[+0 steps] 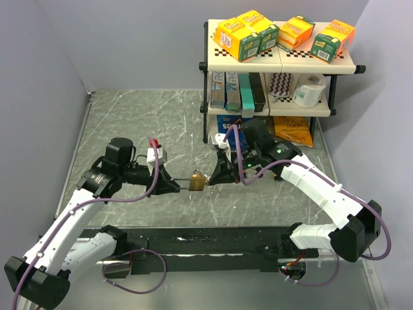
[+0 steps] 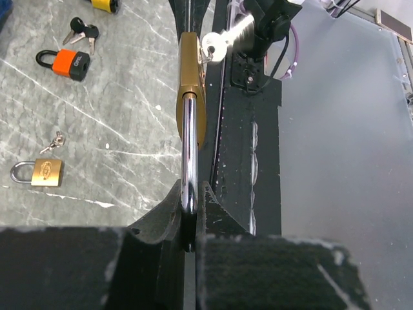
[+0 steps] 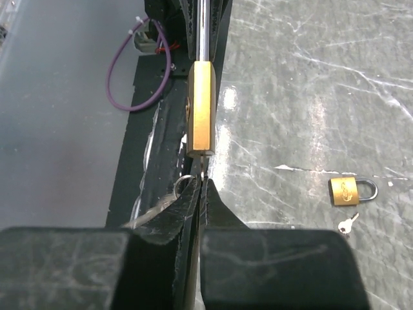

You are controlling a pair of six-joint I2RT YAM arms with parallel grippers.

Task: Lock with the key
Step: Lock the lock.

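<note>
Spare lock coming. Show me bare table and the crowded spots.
Bare: the marble far left, bordered by the left wall, the back wall and the left gripper. Crowded: mid-table, where the left gripper holds the brass padlock and the right gripper pinches its key, and by the shelf. A small padlock, an orange padlock and loose keys lie nearby.

Both arms reach inward, left gripper clamped on the padlock shackle, right gripper pinched shut on the key at its keyhole end.
</note>
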